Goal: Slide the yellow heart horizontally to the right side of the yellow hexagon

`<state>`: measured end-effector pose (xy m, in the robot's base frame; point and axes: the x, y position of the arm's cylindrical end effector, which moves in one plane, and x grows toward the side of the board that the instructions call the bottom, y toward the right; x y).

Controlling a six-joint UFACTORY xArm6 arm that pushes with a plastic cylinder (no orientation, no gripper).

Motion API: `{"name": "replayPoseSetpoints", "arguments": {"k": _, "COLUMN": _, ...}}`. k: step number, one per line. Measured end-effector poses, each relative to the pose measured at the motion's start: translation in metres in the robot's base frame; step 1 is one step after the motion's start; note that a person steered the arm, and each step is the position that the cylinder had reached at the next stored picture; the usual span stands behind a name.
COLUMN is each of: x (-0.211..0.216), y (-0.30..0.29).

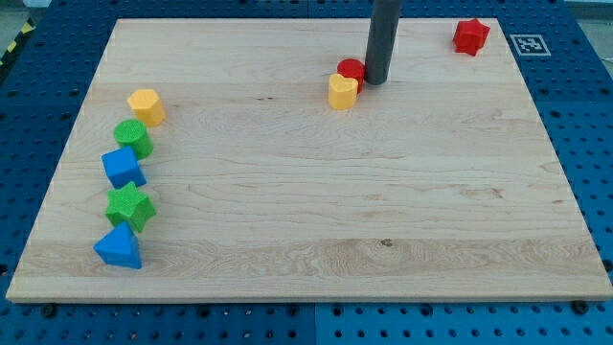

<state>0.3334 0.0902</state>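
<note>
The rod's lower end, my tip [375, 80], is seen resting on the wooden board [306, 220] near the view's top, a little right of centre; nothing is gripped, since the rod ends plainly with no jaws to open or close. Just to the view's left of my tip, and slightly toward the view's bottom, the yellow heart [342, 91] is found: a small, chunky yellow block with a notched top face. A red round block [351, 68] is wedged between the heart and the rod, touching both or nearly so. The yellow hexagon [147, 105] is placed well apart from my tip, far to the view's left, at the head of a column of green and blue blocks.
</note>
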Motion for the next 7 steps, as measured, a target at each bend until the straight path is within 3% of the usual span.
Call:
{"name": "replayPoseSetpoints", "arguments": {"k": 1, "x": 0.027, "y": 0.009}}
{"name": "replayPoseSetpoints", "arguments": {"k": 2, "x": 0.022, "y": 0.000}}
{"name": "replayPoseSetpoints", "arguments": {"k": 7, "x": 0.029, "y": -0.155}}
